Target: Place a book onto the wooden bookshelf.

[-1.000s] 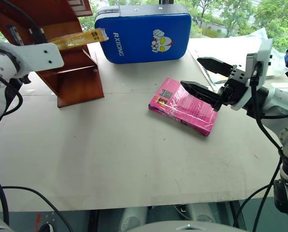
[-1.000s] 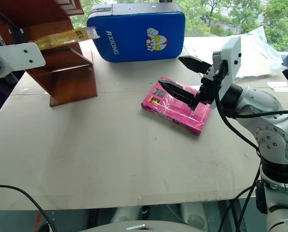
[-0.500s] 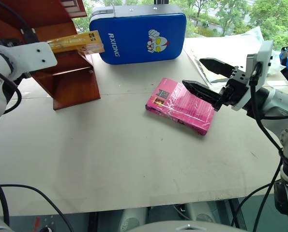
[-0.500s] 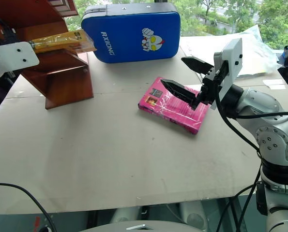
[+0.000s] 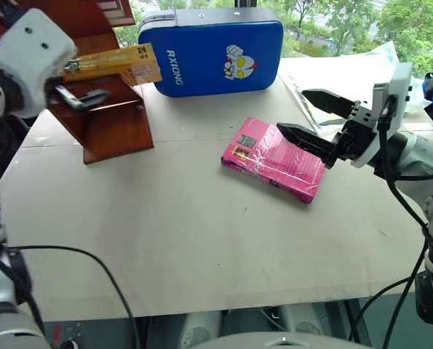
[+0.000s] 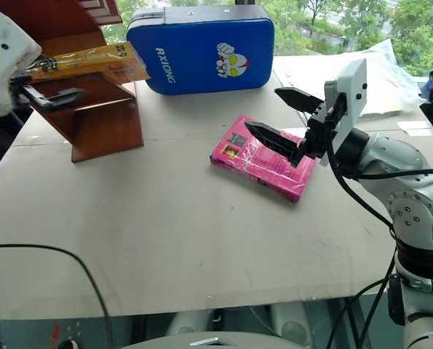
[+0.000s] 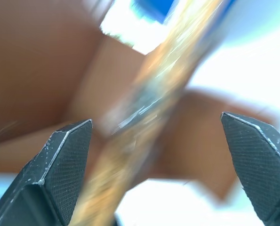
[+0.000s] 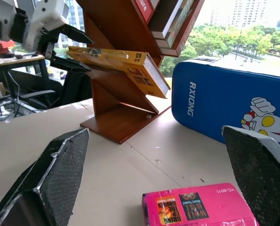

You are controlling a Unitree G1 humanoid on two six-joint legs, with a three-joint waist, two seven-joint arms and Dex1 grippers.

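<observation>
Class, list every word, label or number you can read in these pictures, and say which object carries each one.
"RXIONG": white letters on the blue zip case, beside a cartoon figure.
"YC-8011": small print on the magenta-pink book.
Other cover print on the pink book: too small to read.
Text on the yellow-orange wrapped book on the reddish-brown wooden bookshelf: too small to read.

Left gripper (image 5: 81, 81) fingers spread wide; right gripper (image 5: 308, 118) raised, fingers apart
</observation>
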